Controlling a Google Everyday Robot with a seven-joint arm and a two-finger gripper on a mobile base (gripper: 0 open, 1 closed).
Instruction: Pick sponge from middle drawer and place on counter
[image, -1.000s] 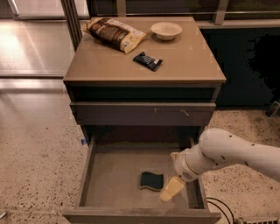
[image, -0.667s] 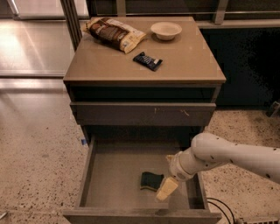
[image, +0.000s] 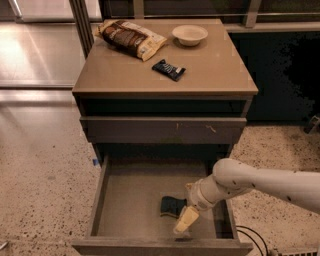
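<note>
Hanging low inside the open middle drawer (image: 125, 205), the claw (image: 184, 222) sits near its front right; it is apart. The sponge (image: 171, 206) lies just left of the claw, dark face up. Above and beyond the claw, the bench (image: 215, 70) carries a dark snack packet (image: 168, 69), a bowl (image: 189, 35) and a snack bag (image: 131, 38).

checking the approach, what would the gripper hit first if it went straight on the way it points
Probably the floor of the middle drawer, right beside the sponge: the gripper angles down toward the drawer's front. Depth is unclear, so it could clip the sponge's edge.
</note>
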